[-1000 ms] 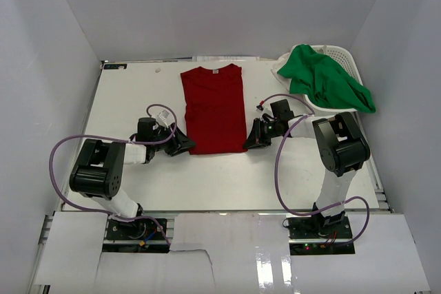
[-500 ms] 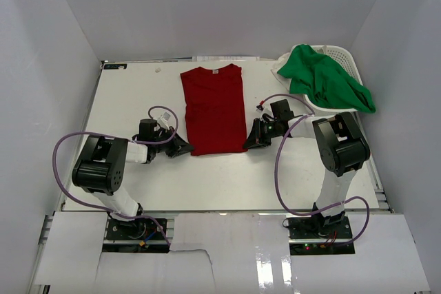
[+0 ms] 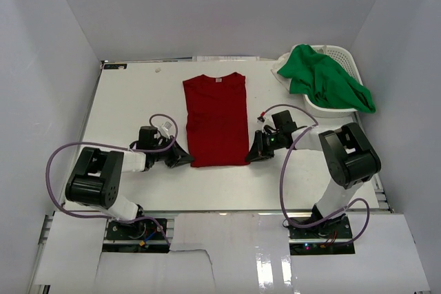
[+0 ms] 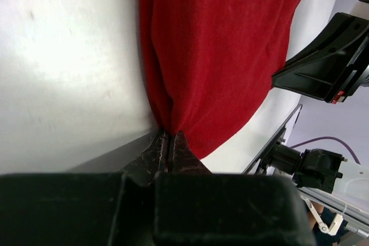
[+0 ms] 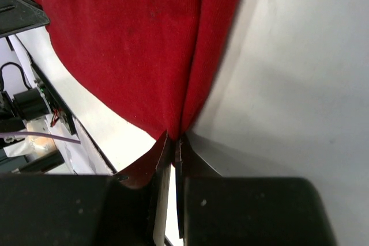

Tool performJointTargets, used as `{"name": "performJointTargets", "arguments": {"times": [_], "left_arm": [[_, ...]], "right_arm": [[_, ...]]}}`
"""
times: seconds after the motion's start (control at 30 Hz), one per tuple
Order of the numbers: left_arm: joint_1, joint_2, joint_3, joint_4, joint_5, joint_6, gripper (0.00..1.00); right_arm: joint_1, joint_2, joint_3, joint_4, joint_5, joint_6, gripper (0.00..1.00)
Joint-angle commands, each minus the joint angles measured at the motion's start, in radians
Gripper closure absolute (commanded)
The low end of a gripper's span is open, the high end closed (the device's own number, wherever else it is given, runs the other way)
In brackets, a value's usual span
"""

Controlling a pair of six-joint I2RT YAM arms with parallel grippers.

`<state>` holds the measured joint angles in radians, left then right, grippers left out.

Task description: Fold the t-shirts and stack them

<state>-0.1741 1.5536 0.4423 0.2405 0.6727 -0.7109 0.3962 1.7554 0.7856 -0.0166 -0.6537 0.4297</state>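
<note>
closure just now of left gripper (image 3: 186,160) on near-left hem corner of red t-shirt (image 3: 217,120), flat on table (image 3: 131,94); joining right gripper (image 3: 252,157), clamping near-right corner. readying for lengthwise fold, leaving green t-shirt (image 3: 327,80) draped over basket (image 3: 342,51).

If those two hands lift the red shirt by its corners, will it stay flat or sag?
Probably sags: the red shirt puckers where the left hand and right hand pinch it. Likely light, since it is thin cloth.

White table (image 3: 131,94) enclosed by plain white walls (image 3: 220,5).
</note>
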Motion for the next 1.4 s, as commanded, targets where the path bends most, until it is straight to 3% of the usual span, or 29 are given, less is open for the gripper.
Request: {"name": "performJointTargets", "arguments": {"times": [0.0, 0.73, 1.37], "left_arm": [[-0.024, -0.067, -0.045, -0.147, -0.038, 0.024, 1.0], [-0.18, -0.449, -0.109, -0.418, -0.101, -0.125, 1.0], [-0.177, -0.578, 0.16, -0.681, -0.144, -0.128, 1.0]], "right_arm": [[0.019, -0.049, -0.08, -0.051, 0.069, -0.031, 0.92], [0.142, -0.431, -0.273, -0.175, 0.134, 0.069, 0.92], [0.161, -0.62, -0.043, -0.454, 0.183, 0.049, 0.92]]}}
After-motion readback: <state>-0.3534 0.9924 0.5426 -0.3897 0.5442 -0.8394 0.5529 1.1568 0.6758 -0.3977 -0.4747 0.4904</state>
